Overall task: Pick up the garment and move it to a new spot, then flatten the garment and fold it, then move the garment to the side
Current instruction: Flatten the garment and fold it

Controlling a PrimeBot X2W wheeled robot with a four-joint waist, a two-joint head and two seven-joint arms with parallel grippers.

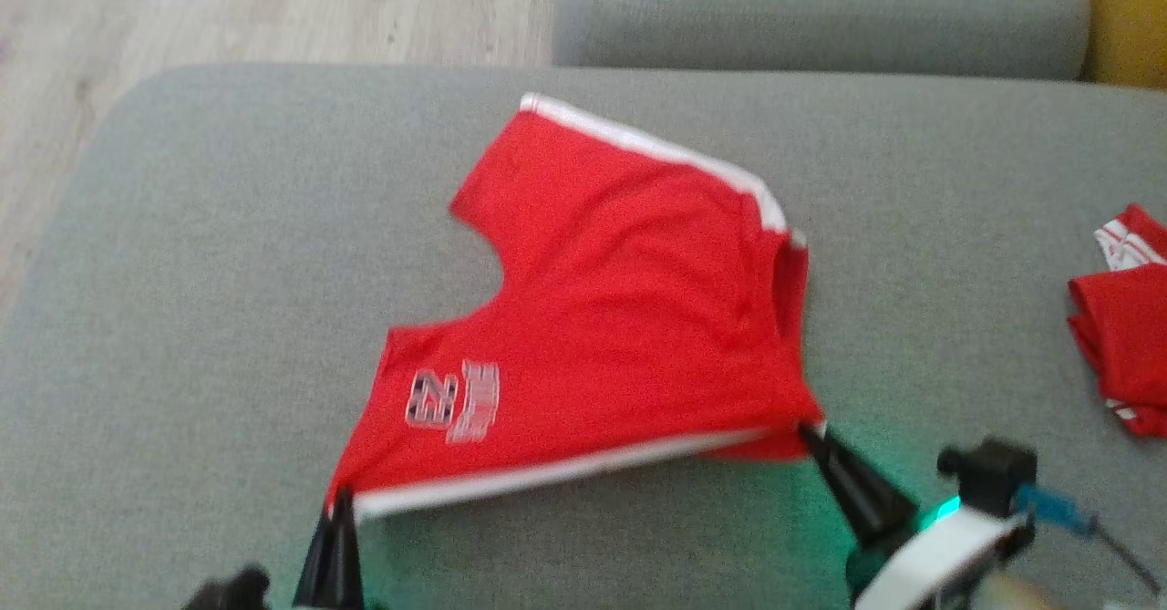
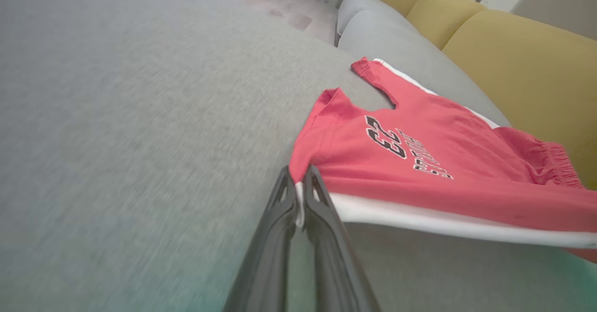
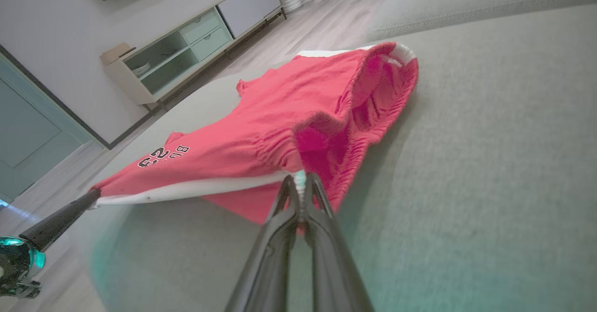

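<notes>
The head view is soft with blur, so the lettering beside the "23" on the garment cannot be read, and both arms are cut off at the bottom edge of the frame. The garment, red shorts with a white side stripe, lies in the centre of the grey cushion, its near striped edge raised and drawn taut between two grips. The left fingers, at lower left, are pressed together on the hem corner of that stripe. The right fingers, at lower right, are pinched on its waistband corner; in the right wrist view the gathered waistband gapes open, its inside in shadow. A second red garment at the right edge is cut off by the frame, well apart from the first. Bare cushion spreads wide to the left and along the bottom. Its rounded edge meets the wooden floor at upper left, and another grey cushion lies across the top.
</notes>
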